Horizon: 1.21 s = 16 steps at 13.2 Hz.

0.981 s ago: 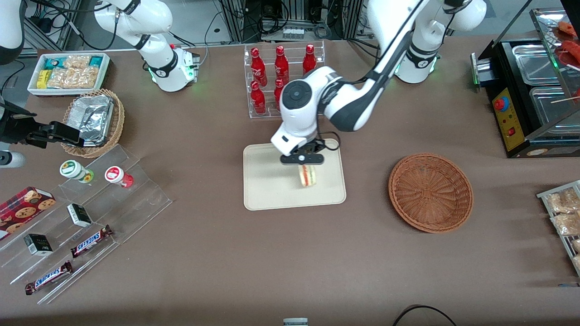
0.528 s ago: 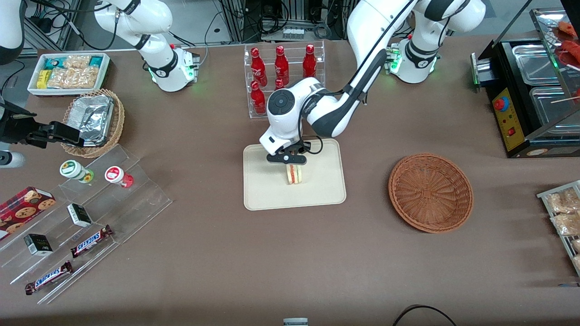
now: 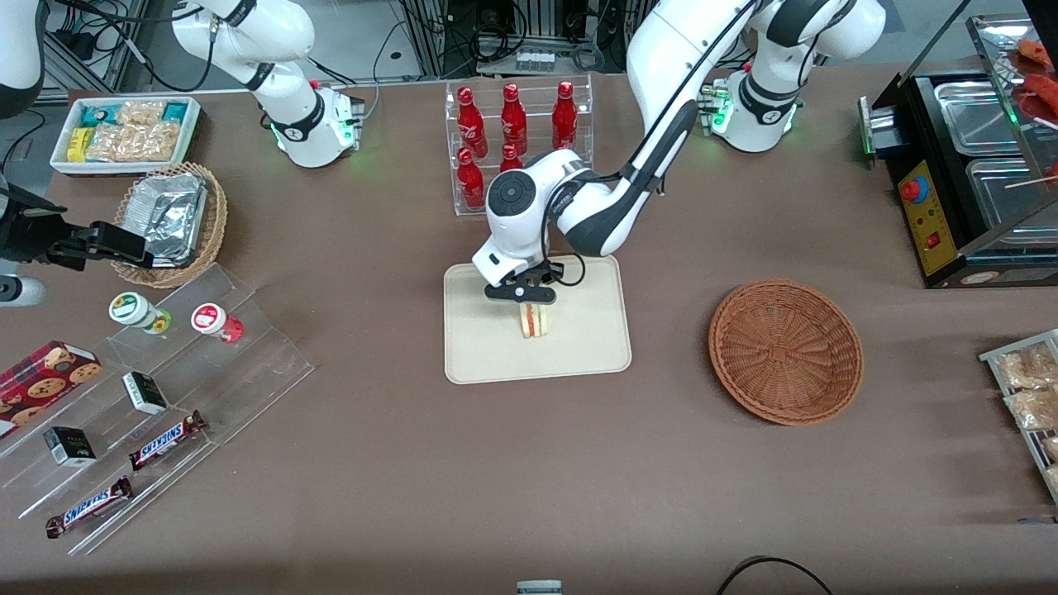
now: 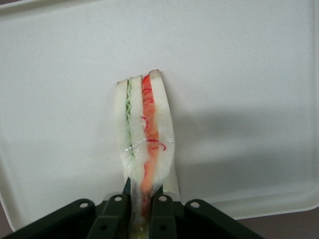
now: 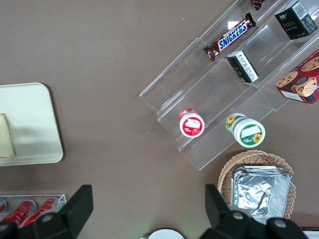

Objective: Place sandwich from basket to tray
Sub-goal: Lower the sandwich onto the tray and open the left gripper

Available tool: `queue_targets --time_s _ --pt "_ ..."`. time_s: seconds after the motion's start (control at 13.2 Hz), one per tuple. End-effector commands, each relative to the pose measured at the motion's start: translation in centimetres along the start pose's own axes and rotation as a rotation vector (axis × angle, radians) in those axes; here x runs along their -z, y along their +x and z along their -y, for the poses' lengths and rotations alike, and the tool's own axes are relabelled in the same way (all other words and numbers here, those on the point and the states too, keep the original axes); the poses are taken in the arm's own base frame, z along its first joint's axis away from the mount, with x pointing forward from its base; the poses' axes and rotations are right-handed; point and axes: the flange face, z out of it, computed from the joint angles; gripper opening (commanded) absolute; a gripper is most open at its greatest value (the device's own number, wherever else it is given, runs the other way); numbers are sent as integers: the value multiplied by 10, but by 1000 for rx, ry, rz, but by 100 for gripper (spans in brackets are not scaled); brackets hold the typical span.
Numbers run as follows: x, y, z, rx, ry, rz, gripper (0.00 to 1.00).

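Now that the gripper (image 3: 530, 302), clamped on the sandwich (image 3: 536, 321), has sunk lower over the tray (image 3: 488, 355), it seems nearly touching; release looks next.

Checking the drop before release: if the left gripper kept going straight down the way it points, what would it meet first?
Probably the tray: the left gripper, shut on the sandwich, points down at it; contact is unclear.

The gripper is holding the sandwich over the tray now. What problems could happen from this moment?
1. The gripper pinches only one end of the sandwich, so it might fall unevenly on release.
2. The sandwich stands on edge over the tray, so it could tip over once released.
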Motion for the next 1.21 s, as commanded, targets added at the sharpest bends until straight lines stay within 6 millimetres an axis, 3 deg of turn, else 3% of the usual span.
queue_targets --time_s 0.0,0.15,0.38,0.68,1.13 --pt "8 7 -2 7 1 -20 100" --pt "27 12 4 23 -4 -27 100" --pt "92 26 33 73 30 -18 100" --pt "174 43 97 158 45 -14 100" --pt "281 53 224 242 61 -2 100"
